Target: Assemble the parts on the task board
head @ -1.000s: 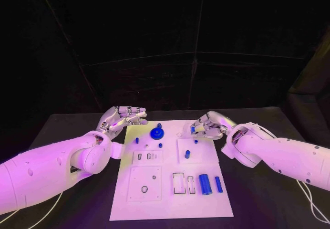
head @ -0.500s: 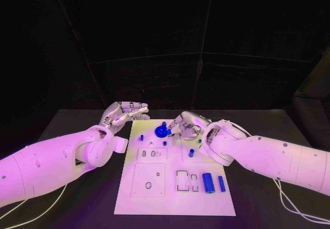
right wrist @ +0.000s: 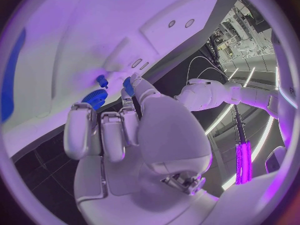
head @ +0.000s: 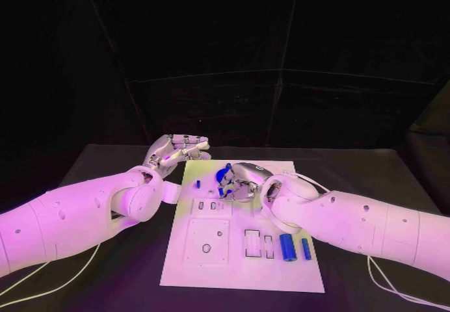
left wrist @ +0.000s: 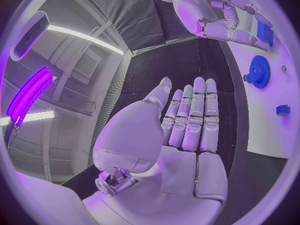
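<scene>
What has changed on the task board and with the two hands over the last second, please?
The right hand has moved across the task board from its far right corner toward the blue gear and now hovers right by it, fingers curled; whether it touches the gear cannot be told. The left hand stays raised beside the board's far left corner, holding nothing. The two blue cylinders and the gear lie where they were.

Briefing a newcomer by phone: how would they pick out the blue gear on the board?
Find the white task board mid-table, then its far end, where the right hand hovers. The blue gear sits there: a toothed disc, unlike the smooth blue cylinders at the near end.
</scene>
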Robot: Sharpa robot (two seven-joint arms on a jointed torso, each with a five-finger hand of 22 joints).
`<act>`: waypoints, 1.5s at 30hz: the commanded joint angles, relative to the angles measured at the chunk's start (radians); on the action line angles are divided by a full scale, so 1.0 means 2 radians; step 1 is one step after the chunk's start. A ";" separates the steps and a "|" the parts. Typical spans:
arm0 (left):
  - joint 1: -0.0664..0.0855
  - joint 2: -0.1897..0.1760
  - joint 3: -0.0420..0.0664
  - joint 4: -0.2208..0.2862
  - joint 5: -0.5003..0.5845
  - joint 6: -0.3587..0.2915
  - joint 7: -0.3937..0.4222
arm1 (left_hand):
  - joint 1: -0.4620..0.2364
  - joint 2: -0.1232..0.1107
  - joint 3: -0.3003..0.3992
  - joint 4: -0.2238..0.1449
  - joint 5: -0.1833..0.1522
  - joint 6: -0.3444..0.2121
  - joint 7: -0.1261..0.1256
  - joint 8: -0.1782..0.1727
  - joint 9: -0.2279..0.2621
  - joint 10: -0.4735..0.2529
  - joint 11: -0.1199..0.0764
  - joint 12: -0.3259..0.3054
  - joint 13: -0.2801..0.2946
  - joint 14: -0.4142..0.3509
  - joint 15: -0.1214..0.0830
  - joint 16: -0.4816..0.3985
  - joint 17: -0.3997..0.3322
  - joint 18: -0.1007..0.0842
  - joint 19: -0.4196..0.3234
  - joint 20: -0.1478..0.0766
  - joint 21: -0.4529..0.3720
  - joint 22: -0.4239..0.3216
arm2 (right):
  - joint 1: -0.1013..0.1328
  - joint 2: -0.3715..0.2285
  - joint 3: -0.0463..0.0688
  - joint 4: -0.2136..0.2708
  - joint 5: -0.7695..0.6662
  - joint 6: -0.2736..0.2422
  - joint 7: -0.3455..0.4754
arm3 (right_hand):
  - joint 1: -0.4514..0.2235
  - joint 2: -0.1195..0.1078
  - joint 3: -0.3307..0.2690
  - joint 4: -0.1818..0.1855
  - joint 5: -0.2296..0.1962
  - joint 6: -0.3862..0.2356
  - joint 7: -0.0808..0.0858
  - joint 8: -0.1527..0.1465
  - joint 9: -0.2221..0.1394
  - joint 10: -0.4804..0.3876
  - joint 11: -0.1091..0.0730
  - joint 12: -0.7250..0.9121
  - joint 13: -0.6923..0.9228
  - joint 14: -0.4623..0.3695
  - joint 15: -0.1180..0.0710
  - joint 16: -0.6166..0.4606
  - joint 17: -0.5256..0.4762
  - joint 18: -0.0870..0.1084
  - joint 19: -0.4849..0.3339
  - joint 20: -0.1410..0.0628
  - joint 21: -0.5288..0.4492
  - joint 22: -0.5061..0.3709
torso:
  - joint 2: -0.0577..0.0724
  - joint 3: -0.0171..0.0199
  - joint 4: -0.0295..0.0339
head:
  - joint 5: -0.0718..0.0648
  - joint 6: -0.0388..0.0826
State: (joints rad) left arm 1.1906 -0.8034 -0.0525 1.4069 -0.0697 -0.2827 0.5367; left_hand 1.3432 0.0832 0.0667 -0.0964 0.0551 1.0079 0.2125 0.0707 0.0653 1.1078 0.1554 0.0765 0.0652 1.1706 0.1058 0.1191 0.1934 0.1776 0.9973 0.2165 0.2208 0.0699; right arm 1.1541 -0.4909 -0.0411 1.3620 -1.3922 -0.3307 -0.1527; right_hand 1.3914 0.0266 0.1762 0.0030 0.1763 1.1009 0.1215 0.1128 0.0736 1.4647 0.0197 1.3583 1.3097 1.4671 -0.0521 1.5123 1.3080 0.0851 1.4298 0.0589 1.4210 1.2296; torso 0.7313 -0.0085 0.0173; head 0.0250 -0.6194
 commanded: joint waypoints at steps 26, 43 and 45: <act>0.001 0.005 0.000 -0.004 0.009 0.001 -0.002 | -0.004 0.000 0.003 -0.001 -0.001 0.003 0.001 -0.001 0.000 0.003 -0.001 -0.002 -0.001 0.003 -0.001 -0.003 0.001 0.003 0.003 0.000 -0.002 -0.001 | -0.014 0.009 -0.003 0.002 -0.031 0.036 -0.031 | -0.018 -0.009 0.004 -0.001 0.004 0.014 -0.010 -0.005 0.002 0.000 -0.002 -0.004 0.035 0.037 -0.001 0.000 0.054 -0.009 0.000 -0.004 0.002 -0.002 | 0.000 0.0009 0.0004 | 0.002 -0.006; 0.001 0.004 0.000 -0.006 0.009 0.003 -0.002 | -0.004 0.000 0.003 -0.001 -0.001 0.003 0.001 -0.001 0.000 0.003 -0.001 -0.002 -0.001 0.003 -0.001 -0.003 0.001 0.003 0.003 0.000 -0.002 -0.001 | -0.016 0.004 -0.003 0.009 -0.039 0.052 -0.041 | -0.027 -0.018 0.005 -0.003 0.004 0.003 -0.005 -0.014 -0.001 -0.005 0.002 -0.012 0.030 0.036 0.001 -0.003 0.048 -0.009 0.000 -0.002 0.001 -0.003 | 0.001 0.0011 0.0003 | 0.002 -0.009; 0.001 0.004 0.000 -0.006 0.009 0.004 -0.002 | -0.004 0.000 0.003 -0.001 -0.001 0.003 0.001 -0.001 0.000 0.003 -0.001 -0.002 -0.001 0.003 -0.001 -0.003 0.001 0.003 0.003 0.000 -0.002 -0.001 | -0.016 0.003 -0.003 0.009 -0.041 0.051 -0.043 | -0.031 -0.021 0.005 -0.003 0.005 -0.005 -0.002 -0.019 -0.002 -0.007 0.004 -0.015 0.027 0.036 0.003 -0.003 0.047 -0.009 0.000 -0.001 0.000 -0.003 | 0.000 0.0010 0.0002 | 0.001 -0.009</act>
State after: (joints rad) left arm 1.1903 -0.7951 -0.0526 1.3948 -0.0550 -0.2833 0.5286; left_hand 1.3432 0.0832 0.0694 -0.0991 0.0551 1.0079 0.2125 0.0707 0.0653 1.1078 0.1554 0.0765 0.0653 1.1705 0.1058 0.1191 0.1941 0.1776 0.9973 0.2165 0.2209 0.0699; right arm 1.1283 -0.4822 -0.0414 1.3832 -1.4578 -0.2711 -0.2068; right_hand 1.3383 -0.0165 0.1813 -0.0028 0.1806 1.1038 0.1150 0.0797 0.0709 1.4574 0.0270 1.3317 1.3076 1.4670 -0.0519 1.5123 1.3076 0.0852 1.4298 0.0590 1.4209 1.2245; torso 0.7325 -0.0061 0.0178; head 0.0279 -0.6367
